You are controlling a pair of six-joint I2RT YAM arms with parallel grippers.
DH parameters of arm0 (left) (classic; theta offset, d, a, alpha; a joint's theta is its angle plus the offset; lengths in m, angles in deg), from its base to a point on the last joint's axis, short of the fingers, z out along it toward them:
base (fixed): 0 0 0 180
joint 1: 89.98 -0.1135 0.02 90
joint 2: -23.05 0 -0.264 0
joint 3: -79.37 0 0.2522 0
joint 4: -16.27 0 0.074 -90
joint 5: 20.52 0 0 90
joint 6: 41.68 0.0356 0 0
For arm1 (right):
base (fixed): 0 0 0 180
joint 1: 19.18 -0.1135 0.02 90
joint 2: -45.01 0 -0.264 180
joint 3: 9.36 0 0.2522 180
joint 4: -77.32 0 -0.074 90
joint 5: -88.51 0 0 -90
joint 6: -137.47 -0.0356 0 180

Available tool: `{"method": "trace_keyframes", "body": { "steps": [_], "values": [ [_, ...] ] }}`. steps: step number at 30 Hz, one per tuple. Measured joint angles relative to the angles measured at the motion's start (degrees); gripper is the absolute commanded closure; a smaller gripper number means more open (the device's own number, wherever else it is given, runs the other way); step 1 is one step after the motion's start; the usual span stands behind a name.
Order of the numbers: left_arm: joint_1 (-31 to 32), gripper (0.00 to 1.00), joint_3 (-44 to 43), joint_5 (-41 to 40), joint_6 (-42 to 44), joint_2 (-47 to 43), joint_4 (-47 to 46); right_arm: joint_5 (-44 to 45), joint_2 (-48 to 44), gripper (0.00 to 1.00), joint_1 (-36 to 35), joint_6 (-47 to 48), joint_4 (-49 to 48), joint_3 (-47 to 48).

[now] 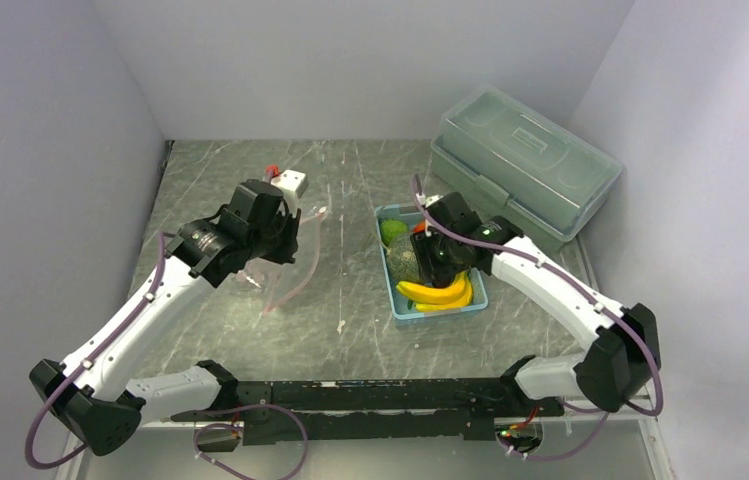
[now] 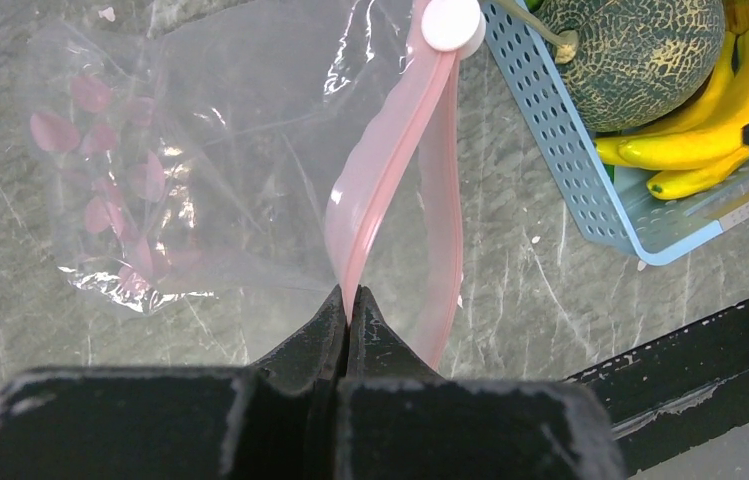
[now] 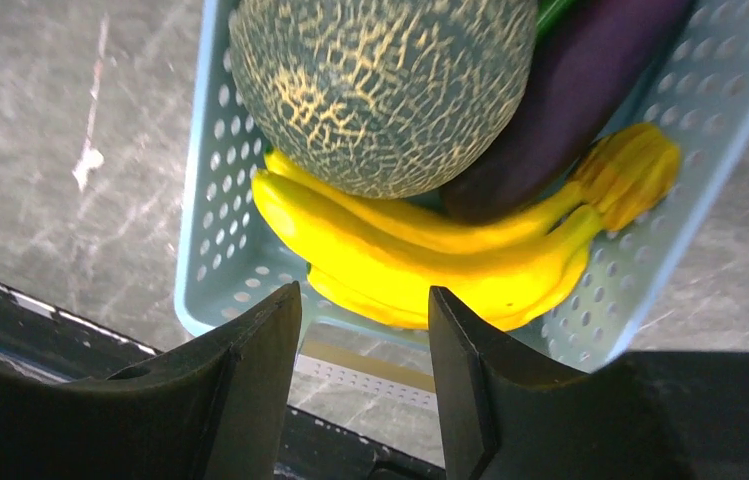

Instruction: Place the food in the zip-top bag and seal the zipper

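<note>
Loading step. The zipper (image 2: 390, 150) is pinched by the closed left gripper (image 2: 350, 300), left of the basket (image 2: 560, 130); the open right gripper (image 3: 365, 300), over the bananas (image 3: 420, 265) inside it, should be lowered astride them.

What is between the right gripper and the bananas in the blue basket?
Nothing visible. The open right gripper hangs over the bananas; the melon lies beside them, not in between.

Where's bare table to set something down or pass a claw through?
Free: the strip between bag and basket; the near band between them and the black rail; the back, left of the box. Crowded: the basket, full of food, open right claw over it, box close behind.
</note>
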Motion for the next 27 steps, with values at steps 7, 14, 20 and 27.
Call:
{"method": "trace_keyframes", "body": {
  "steps": [7,14,20,27],
  "values": [
    [0.0,1.00,0.5,0.1,0.0,-0.3,-0.2,-1.0,4.8,0.47,-3.5,0.2,-0.2,-2.5],
    [-0.1,1.00,0.7,0.1,0.0,-0.7,-0.1,0.3,8.6,0.46,-6.8,0.7,-2.1,-2.5],
    [-0.1,1.00,0.7,0.1,0.0,-0.7,-0.2,3.8,10.8,0.45,-7.0,0.9,-3.1,-2.7],
    [-0.1,1.00,0.7,0.1,0.0,-0.7,-0.2,5.9,11.8,0.45,-7.6,1.6,-4.6,-3.1]
  ]
}}
